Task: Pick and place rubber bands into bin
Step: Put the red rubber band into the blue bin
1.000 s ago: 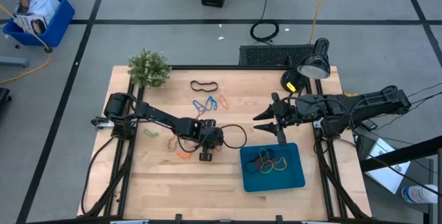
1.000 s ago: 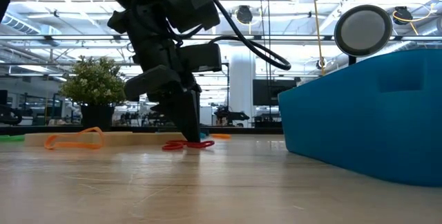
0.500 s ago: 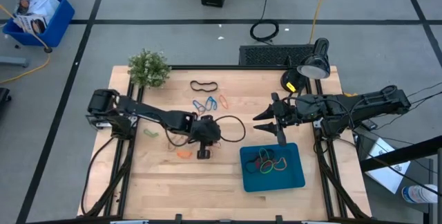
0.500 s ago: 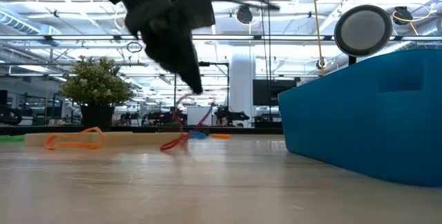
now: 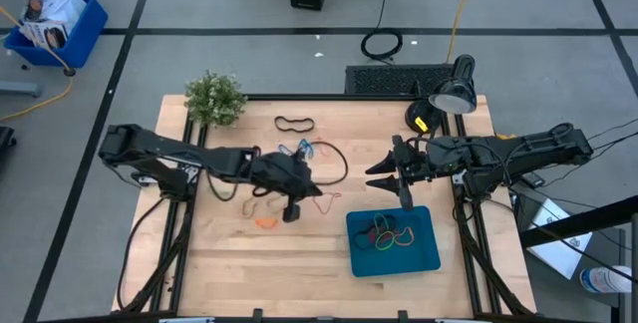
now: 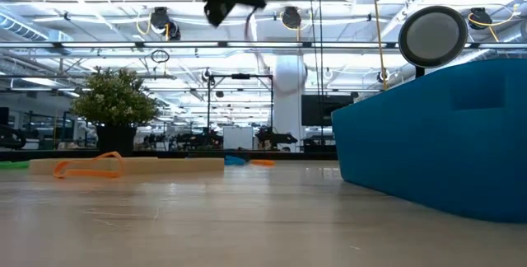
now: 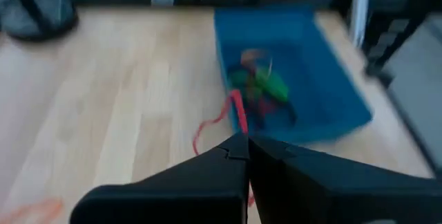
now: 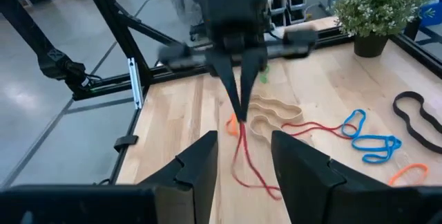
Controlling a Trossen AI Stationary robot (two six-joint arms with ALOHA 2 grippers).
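Note:
My left gripper (image 5: 311, 189) is shut on a red rubber band (image 7: 219, 117) and hangs over the middle of the table, left of the bin (image 5: 429, 259). The bin is a shallow teal tray that holds several rubber bands (image 5: 389, 233). In the right wrist view the left gripper (image 8: 238, 110) shows with the red band (image 8: 240, 156) dangling beneath it. My right gripper (image 5: 375, 175) waits open, raised beyond the bin's far edge. More rubber bands lie flat on the wood: black (image 5: 294, 124), blue (image 5: 293, 150), orange (image 5: 264, 221), tan (image 5: 249, 206) and green (image 5: 217, 193). My left gripper pinches the red band's upper end (image 7: 238, 122) between its two shut fingertips (image 7: 231, 156). The fingers slant downward, pointing toward the table's right side and the bin. The band hangs slack below them as a thin loop, clear of the wood in the low view.
A potted plant (image 5: 214, 99) stands at the far left corner. A lamp (image 5: 454, 89) and a yellow object (image 5: 419, 119) stand at the far right. The bin's wall (image 6: 436, 135) fills the low view's right side. Bare wood lies along the near edge.
My left gripper has risen from the table, staying shut, and has tipped from pointing straight down to a slant toward the bin. The red band, lying on the wood a second ago, has been lifted clear and now dangles below the fingertips.

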